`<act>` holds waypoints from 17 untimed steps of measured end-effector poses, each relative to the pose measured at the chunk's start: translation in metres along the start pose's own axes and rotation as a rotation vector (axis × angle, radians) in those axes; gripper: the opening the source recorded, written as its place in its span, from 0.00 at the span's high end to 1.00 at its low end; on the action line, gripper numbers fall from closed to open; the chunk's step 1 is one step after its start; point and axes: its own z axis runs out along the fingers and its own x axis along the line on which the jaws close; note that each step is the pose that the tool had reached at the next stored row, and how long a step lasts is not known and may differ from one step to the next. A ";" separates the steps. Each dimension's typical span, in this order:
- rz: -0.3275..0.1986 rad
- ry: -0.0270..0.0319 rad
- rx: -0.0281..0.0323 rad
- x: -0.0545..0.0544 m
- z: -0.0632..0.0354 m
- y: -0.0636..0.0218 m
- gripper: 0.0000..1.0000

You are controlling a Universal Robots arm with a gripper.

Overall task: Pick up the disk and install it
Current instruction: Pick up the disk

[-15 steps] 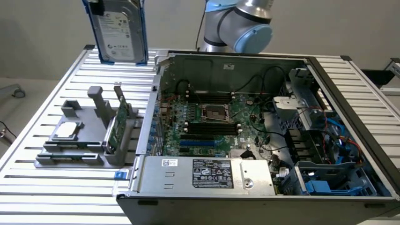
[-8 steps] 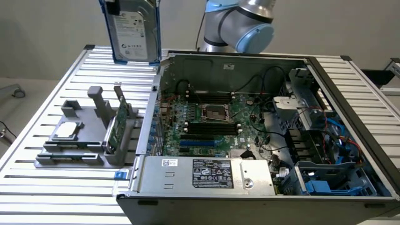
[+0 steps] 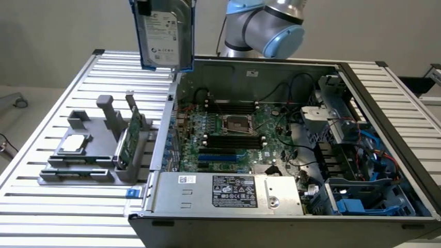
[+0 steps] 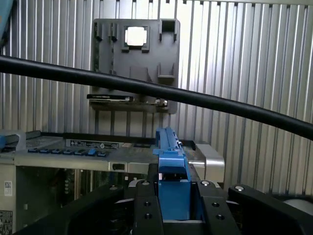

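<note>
Here, your fingers (image 4: 145, 208) are clamped on the disk (image 4: 172, 176), one on either side of its blue carrier. It hangs upright, long axis vertical, high over the open computer case (image 3: 276, 64), at the wall beside the grey holder (image 3: 93, 155) on the slatted surface (image 3: 55, 212).

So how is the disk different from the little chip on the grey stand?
The disk is much bigger than the chip. The disk has a white label and a blue frame; the chip is plain silver. The disk hangs upright in the air, clamped in the pincer, while the chip lies flat on the stand. Both are flat and silvery.
</note>
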 end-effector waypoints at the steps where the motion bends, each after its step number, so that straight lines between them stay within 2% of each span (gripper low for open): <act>1: 0.000 -0.0001 -0.0005 0.002 -0.0001 -0.0044 0.67; 11: 0.000 -0.0003 -0.0063 0.019 -0.0016 -0.0492 0.67; 17: -0.001 -0.0034 -0.0095 0.026 -0.0026 -0.0763 0.67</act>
